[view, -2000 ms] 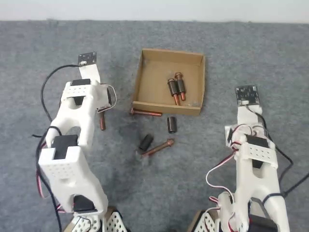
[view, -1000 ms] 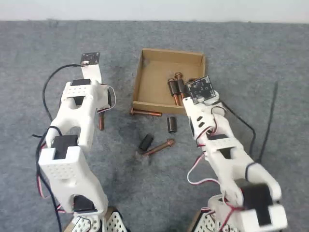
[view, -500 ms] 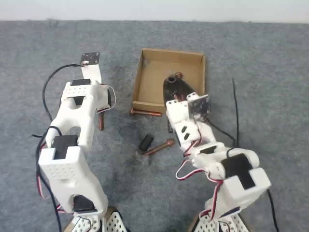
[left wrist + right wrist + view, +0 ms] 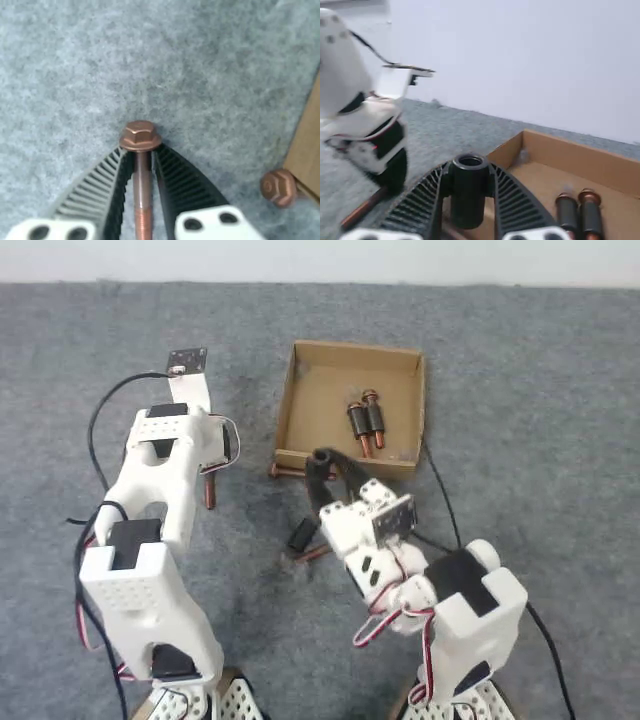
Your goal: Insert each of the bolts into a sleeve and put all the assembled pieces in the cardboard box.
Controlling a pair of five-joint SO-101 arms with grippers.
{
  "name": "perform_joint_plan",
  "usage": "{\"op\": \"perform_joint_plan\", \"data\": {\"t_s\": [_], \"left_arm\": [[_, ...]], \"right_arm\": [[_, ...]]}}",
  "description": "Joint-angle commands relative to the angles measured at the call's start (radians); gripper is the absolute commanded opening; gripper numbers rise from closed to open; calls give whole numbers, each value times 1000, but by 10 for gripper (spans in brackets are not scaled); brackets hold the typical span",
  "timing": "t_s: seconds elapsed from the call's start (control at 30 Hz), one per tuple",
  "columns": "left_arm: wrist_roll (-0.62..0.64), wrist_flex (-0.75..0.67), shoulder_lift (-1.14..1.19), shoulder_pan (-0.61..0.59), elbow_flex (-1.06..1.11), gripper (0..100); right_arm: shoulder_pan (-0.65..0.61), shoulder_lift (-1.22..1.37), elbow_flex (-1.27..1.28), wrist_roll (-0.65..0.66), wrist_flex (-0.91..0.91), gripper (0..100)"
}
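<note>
The grey tabletop (image 4: 520, 390) is carrying the cardboard box (image 4: 356, 347) at upper centre of the high view, with two assembled pieces (image 4: 365, 425) lying inside. Just below its front wall the right pincer (image 4: 468, 172) is clenching a black sleeve (image 4: 468, 200); at centre left the left pincer (image 4: 141, 155) is gripping a bolt (image 4: 140, 136). Mating is the step in hand — the next move is calling for lining the bolt's tip up with the sleeve's bore.

Bright, even, diffuse light; soft, short shadows on the grey carpet (image 4: 530, 390)
</note>
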Motion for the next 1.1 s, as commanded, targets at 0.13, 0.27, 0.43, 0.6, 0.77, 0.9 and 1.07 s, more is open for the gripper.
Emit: {"op": "perform_joint_plan", "data": {"t_s": [0.13, 0.27, 0.43, 0.6, 0.77, 0.9, 1.07], "left_arm": [[-14, -17, -72, 3, -5, 9], [-14, -17, -72, 3, -5, 9], [-14, -17, -72, 3, -5, 9], [-14, -15, -72, 3, -4, 9], [-6, -12, -77, 0, -4, 9], [44, -9, -123, 3, -7, 9], [77, -14, -282, 3, 27, 9]], "right_arm": [[-59, -2, 129, -8, -137, 10], [-68, -2, 178, -8, -170, 10], [-94, -7, 245, -8, -208, 10], [-101, -2, 245, -8, -206, 10], [-101, -1, 244, -8, -205, 9], [-108, -1, 244, -6, -203, 9], [-110, -1, 244, -6, -203, 9]]}}
